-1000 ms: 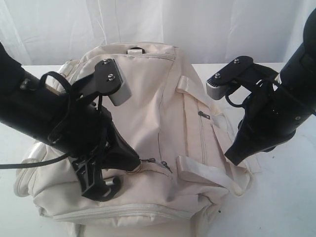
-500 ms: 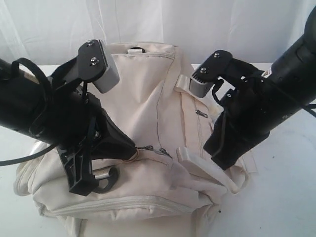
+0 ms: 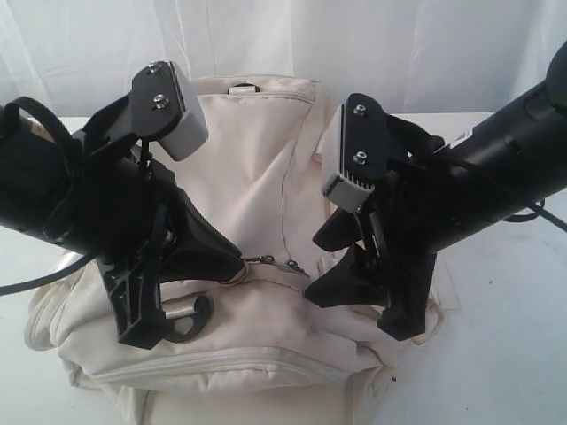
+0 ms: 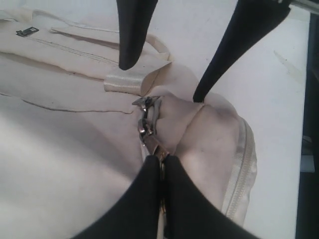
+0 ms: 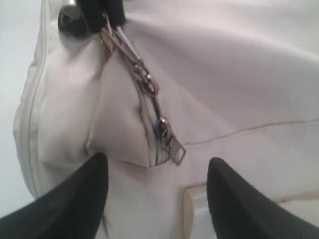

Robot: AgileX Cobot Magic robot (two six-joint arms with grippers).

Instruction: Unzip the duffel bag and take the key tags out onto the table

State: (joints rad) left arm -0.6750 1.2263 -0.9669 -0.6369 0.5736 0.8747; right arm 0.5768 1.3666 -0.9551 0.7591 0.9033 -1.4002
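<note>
The duffel bag lies in the middle of the white bench, cream fabric slack and rumpled, one end toward the pale curtain at 12 o'clock and a long side zipper running across its near face at 6 o'clock. Both arms bend down over the top of the bag and meet at its central zip.

The left arm comes in from 9 o'clock. Its claw is nearly closed, the two black fingers a small gap apart, and between their tips they pinch a metal zipper pull. The fabric around the pull is drawn up into a small ridge. In the right wrist view the same grip shows at the far end of the zip line, the left claw closed on the metal.

The right arm comes in from 3 o'clock. Its claw stands wide apart and has hold of nothing; the fingertips hover just above the cloth, one on each side of the zip. Between and just ahead of them sits a second slider with a flat rectangular tab, linked along the zip to the pull that the left claw grips. From the left wrist view the spread right claw hangs over a cream webbing strap, with the second slider just beside it. The two claws are near each other but apart
</note>
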